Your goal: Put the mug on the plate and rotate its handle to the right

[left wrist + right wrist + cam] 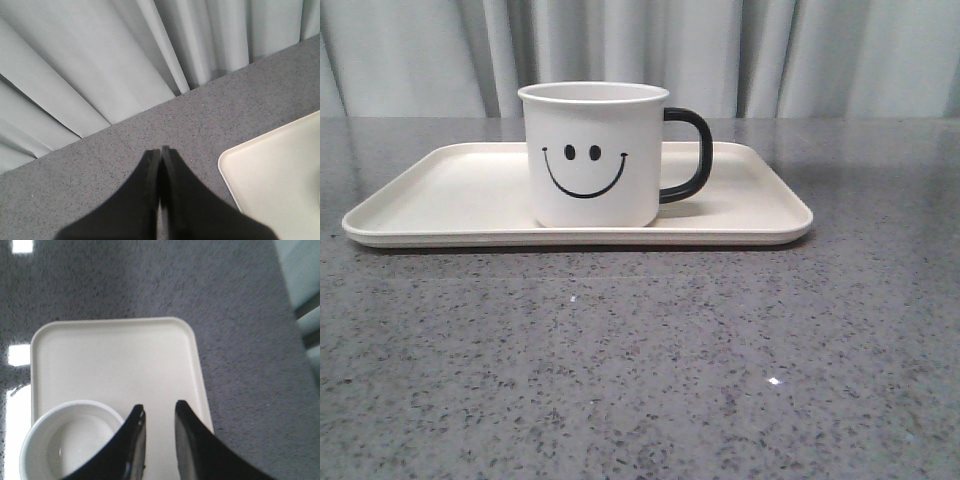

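**A staged test bench, not a kitchen**

From my console the place looked like a lab setup. A grey speckled stone-look tabletop [640, 380] ran back to pale pleated curtains [820, 55] that closed off the whole background, and I saw no household fittings around it.

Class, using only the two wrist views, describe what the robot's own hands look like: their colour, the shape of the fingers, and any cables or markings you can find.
Only the fingers show. The left hand has two matte black fingers, broad at the base and tapering to narrow tips. The right hand has the same black, tapering, slightly curved fingers, with a glossy sheen along their inner edges. No cables, labels or markings are visible in either view, and the front view shows no arm at all.
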Robot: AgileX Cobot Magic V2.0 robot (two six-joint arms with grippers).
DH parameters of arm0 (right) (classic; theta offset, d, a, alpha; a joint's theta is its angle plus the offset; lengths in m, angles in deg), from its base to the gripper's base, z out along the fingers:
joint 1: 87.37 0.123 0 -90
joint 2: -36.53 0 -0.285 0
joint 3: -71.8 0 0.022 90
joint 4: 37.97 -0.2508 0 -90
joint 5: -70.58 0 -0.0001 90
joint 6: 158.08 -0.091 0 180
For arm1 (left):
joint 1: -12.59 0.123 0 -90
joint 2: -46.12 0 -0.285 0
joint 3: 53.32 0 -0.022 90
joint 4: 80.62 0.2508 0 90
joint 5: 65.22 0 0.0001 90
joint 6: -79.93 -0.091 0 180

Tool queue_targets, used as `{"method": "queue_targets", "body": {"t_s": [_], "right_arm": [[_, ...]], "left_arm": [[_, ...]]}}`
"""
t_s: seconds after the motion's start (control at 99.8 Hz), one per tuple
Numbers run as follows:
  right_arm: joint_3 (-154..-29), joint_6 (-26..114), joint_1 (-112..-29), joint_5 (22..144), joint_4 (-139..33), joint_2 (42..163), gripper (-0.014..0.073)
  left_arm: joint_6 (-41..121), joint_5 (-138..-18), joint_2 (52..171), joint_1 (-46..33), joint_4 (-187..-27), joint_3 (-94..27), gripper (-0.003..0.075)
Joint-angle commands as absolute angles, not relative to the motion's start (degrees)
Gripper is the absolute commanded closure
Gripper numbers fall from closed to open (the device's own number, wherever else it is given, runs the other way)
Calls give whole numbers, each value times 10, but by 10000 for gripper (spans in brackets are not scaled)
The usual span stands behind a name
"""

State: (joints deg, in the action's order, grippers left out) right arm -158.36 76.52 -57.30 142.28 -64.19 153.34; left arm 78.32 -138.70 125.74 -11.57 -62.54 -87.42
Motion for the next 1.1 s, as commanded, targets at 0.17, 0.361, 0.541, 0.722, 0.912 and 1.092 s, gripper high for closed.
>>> {"method": "queue_targets", "body": {"t_s": [0.17, 0.361, 0.541, 0.722, 0.912, 1.092], "right_arm": [[-1629, 680, -635, 1358, -665, 1391, 422], [-1629, 593, -725, 1282, -665, 1302, 422], [-1629, 495, -844, 1262, -659, 1234, 531], [-1629, 433, -949, 1271, -657, 1192, 652], [-1575, 395, -986, 1233, -638, 1145, 652], [-1416, 387, -986, 1113, -632, 1054, 652]], "left_arm": [[789, -1374, 1248, -120, -612, -885, 740], [789, -1374, 1248, -120, -612, -885, 740], [789, -1375, 1248, -120, -612, -885, 740], [789, -1375, 1248, -120, -612, -885, 740], [799, -1372, 1247, -120, -612, -885, 740], [802, -1369, 1242, -120, -612, -885, 740]]}}
